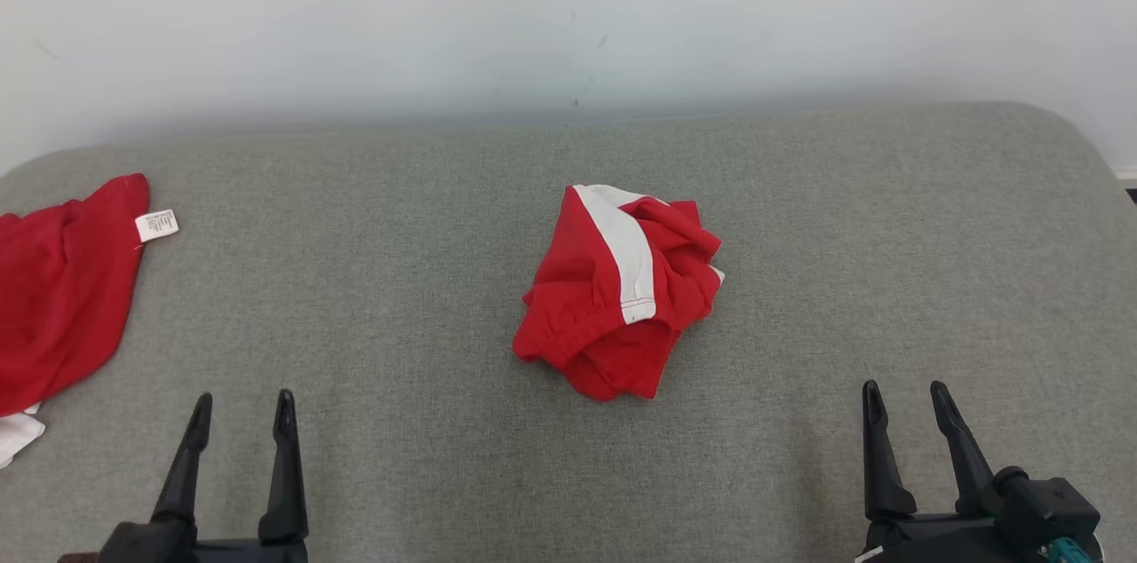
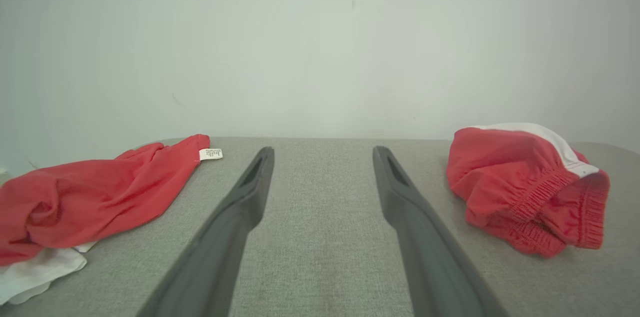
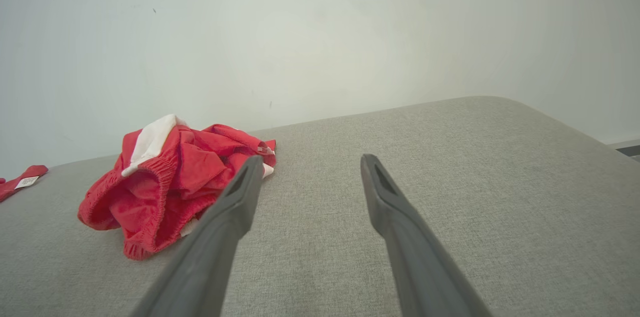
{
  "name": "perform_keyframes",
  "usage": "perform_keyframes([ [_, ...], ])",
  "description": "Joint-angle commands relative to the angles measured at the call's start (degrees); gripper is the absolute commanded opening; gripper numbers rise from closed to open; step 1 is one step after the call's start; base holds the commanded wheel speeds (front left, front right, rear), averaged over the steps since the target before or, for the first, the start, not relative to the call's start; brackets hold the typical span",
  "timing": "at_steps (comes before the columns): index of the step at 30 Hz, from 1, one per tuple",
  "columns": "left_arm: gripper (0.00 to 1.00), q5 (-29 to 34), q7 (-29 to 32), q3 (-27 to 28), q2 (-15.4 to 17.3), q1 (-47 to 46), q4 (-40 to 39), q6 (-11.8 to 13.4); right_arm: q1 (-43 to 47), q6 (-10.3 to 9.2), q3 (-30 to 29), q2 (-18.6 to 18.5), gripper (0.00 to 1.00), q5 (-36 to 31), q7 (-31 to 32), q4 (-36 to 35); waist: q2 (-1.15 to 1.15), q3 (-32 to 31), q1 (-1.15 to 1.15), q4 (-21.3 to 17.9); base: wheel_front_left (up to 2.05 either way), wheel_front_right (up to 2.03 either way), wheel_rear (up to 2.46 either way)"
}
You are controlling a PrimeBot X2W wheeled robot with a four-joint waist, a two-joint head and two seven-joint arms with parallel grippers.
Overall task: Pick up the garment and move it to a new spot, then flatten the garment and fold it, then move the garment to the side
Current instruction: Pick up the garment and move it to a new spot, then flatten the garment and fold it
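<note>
While both grippers are hovering above the near edge of the grey upholstered surface (image 1: 355,297), the red shorts (image 1: 613,297) are lying in a crumpled heap at its middle, well apart from either one. A broad white stripe (image 1: 626,248) is running down the top of the heap, and the gathered elastic waistband (image 2: 542,192) is curling along the near side, facing the robot. The cloth is bunching over itself, with folds piling up on the heap's right.

The left gripper (image 1: 244,399) is showing at the lower left of the head view, its two dark fingers pointing away from the robot and spread apart, with nothing between them but bare grey fabric. In the left wrist view the shorts are lying off to the right of those fingers, clear of them. The right gripper (image 1: 905,387) is showing at the lower right, its fingers likewise parted and holding nothing. In the right wrist view one finger is overlapping the heap, while the head view is showing the two well apart.

A second red garment (image 1: 62,297) is lying at the left edge of the surface, with a white care label (image 1: 157,225) sticking out of its far corner and a white cloth (image 1: 18,434) peeking out from under its near end. A plain pale wall (image 1: 568,12) is rising behind the surface.
</note>
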Motion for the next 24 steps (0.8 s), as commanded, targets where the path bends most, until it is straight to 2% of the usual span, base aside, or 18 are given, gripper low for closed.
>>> perform_keyframes([
  [1, 1.0, 0.7, -0.2, 0.8, -0.7, 1.0, -1.1, -0.5, 0.7, 0.17, 0.1, 0.0, 1.0, 0.2, -0.1, -0.4, 0.0, 0.1, 0.0, 0.0, 0.0, 0.0, 0.0],
  [9, 1.0, 2.3, -0.2, 4.0, -3.5, 2.6, -1.6, -2.2, 1.0, 0.17, 0.4, 0.0, 1.0, 0.0, -0.1, -0.7, 0.0, 0.0, 0.0, -0.7, 0.0, 0.0, 0.0],
  [24, 1.0, 2.1, -0.2, 5.1, -4.1, 2.3, -1.3, -2.6, 1.0, 0.17, 0.4, 0.0, 1.0, 0.0, -0.1, -0.4, 0.0, 0.0, 0.0, -0.9, 0.0, 0.0, 0.0],
])
